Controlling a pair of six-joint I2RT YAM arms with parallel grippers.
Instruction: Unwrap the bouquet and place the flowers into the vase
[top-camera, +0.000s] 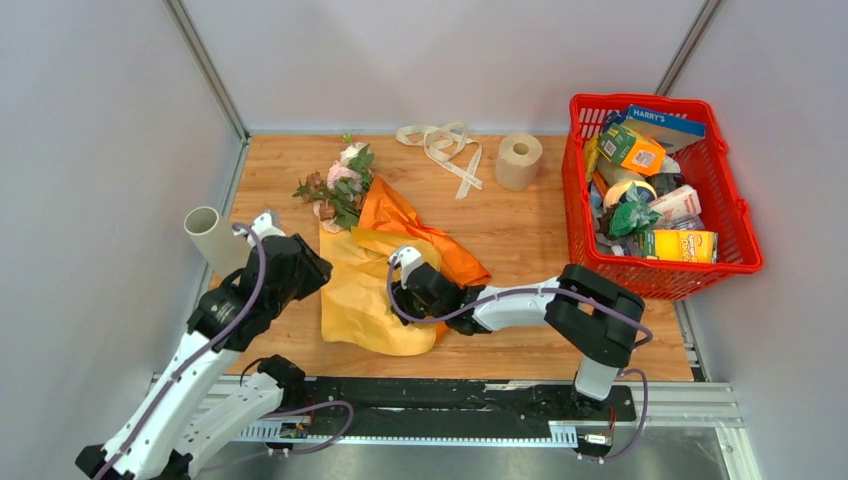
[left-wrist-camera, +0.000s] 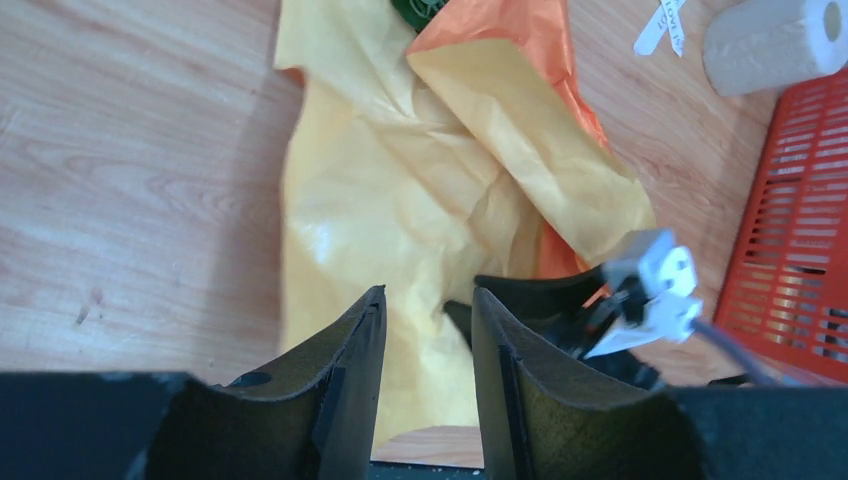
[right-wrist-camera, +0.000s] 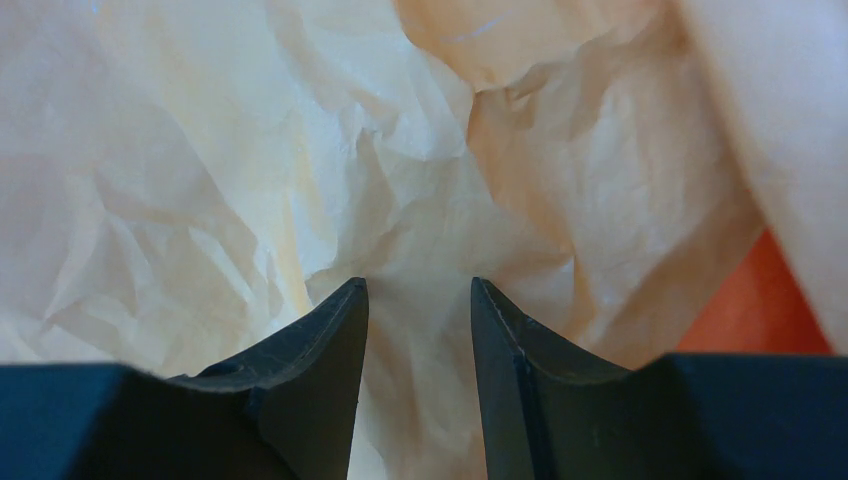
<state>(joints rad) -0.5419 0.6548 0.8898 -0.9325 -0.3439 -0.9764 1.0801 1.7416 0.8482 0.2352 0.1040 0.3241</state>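
**A:** Top view first. Which step?

**B:** Unwrapping. The ribbon (top-camera: 445, 150) is off and the paper (top-camera: 372, 292) lies spread. The flowers (top-camera: 340, 187) lie at its far end. The vase (top-camera: 214, 238) stands at the left edge, beside my left arm.

**A:** Left wrist?

**B:** My left gripper (left-wrist-camera: 425, 297) hovers over the yellow sheet, jaws apart and empty. The top view hides that gap.

**A:** Right wrist?

**B:** My right gripper (right-wrist-camera: 418, 285) is close over crumpled paper, jaws partly apart, nothing pinched. No stems show here. Next, I reckon, I grip the stems and lift the flowers clear.
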